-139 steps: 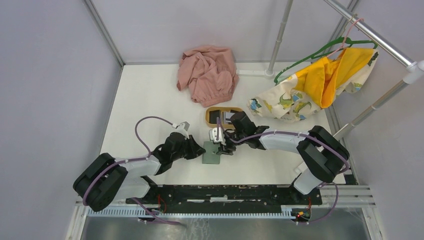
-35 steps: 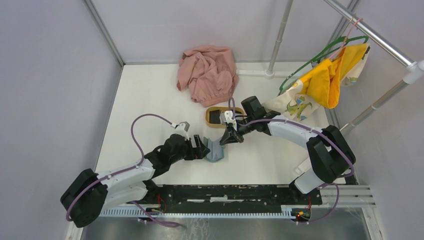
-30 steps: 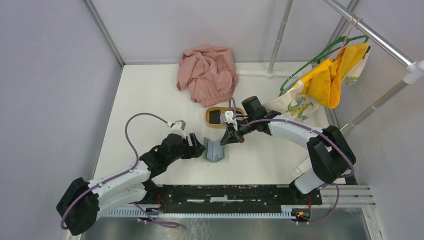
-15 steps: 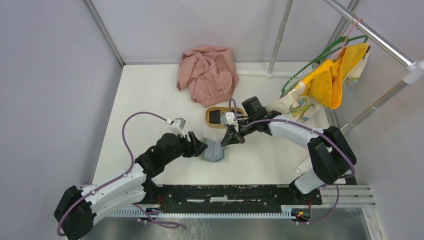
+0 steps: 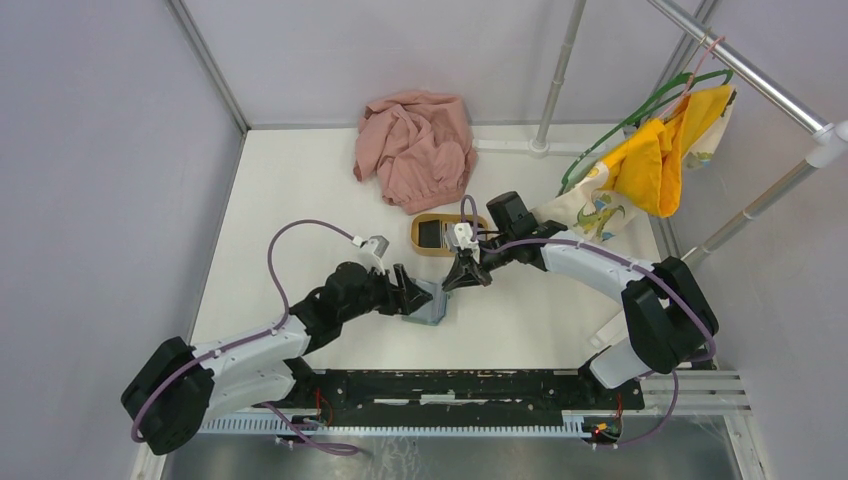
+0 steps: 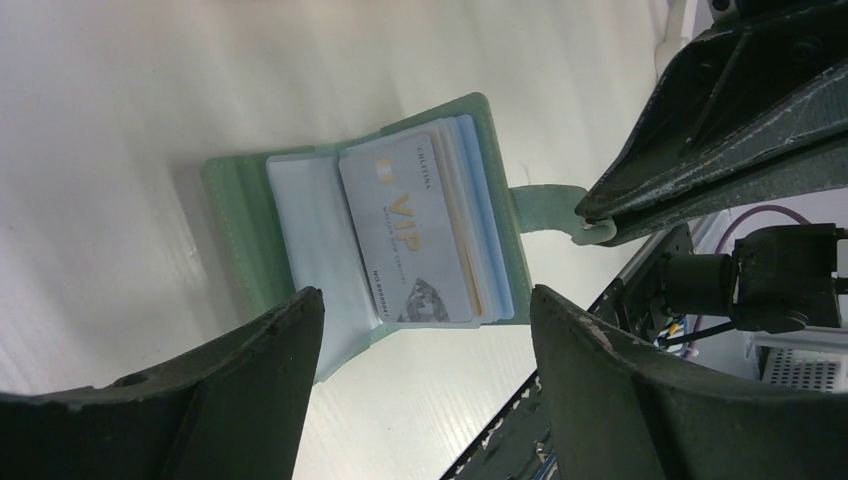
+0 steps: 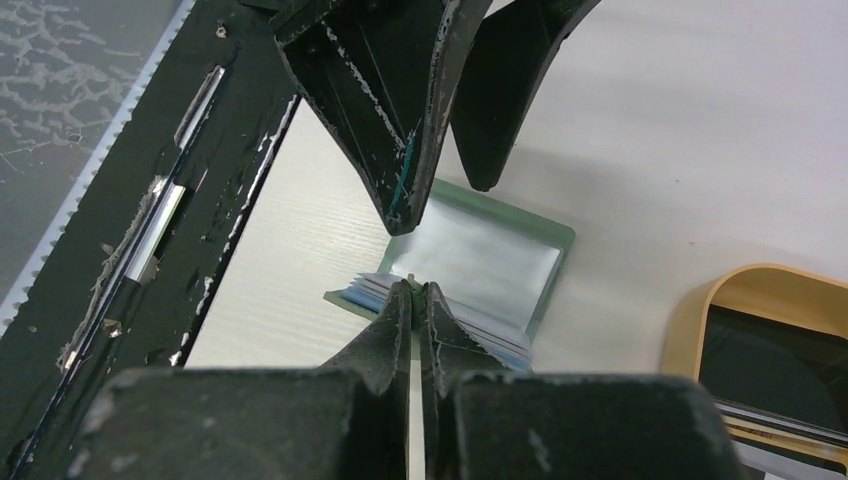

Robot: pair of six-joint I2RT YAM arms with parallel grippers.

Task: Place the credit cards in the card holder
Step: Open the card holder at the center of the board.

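Risk: card holder (image 6: 300, 240) slipping free and folding shut.
Right gripper (image 7: 411, 292) is pinching only its thin strap, jaws fully closed; a weak tug is likely losing it, or dragging it across the tabletop (image 5: 300, 200). Left gripper (image 6: 425, 300) is hovering wide open astride the VIP card (image 6: 412, 235), both arms reaching inward. Black credit cards (image 5: 430, 233) are sitting in the tray (image 5: 416, 240).

Green card holder (image 6: 235, 210), pale blue inside; grey card (image 6: 410, 230) (gold lettering); tan tray (image 7: 685, 330).
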